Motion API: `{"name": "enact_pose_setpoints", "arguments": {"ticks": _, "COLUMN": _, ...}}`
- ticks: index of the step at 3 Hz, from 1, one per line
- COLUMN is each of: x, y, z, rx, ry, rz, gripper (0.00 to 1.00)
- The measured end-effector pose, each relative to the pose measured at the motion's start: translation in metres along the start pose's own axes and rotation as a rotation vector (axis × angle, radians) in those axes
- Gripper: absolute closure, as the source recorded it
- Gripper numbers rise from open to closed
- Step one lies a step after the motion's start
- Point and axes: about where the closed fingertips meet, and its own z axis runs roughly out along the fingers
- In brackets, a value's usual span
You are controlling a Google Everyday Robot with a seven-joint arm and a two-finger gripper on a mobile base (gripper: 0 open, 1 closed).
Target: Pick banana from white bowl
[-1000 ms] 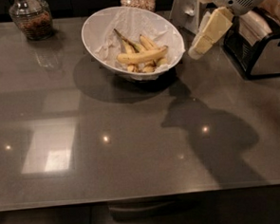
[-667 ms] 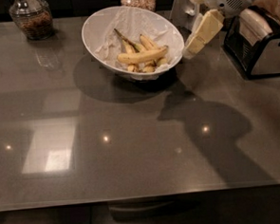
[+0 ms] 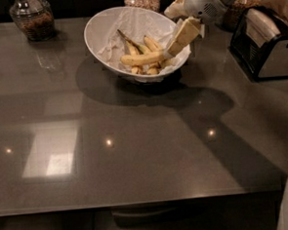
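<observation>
Camera view: the white bowl sits near the far edge of the surface, the banana lying inside it among others; the gripper, just outside the bowl's right rim a second ago, has moved left over that rim; its fingers are spread apart, the lower tip touching the banana; a glass jar stands at the far left corner.

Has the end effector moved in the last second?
Yes. The end effector has shifted left, from beside the white bowl to over its right rim, near the bananas.
</observation>
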Motion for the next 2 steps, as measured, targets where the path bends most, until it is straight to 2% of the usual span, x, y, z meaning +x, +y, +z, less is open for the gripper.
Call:
{"name": "enact_pose_setpoints", "arguments": {"ticks": 1, "x": -0.001, "y": -0.002, "z": 0.025, "rx": -0.046, "ry": -0.009, "rz": -0.014, "gripper": 0.42}}
{"name": "enact_pose_setpoints", "arguments": {"ticks": 2, "x": 0.003, "y": -0.001, "z": 0.048, "rx": -0.091, "ry": -0.003, "rz": -0.016, "gripper": 0.46}}
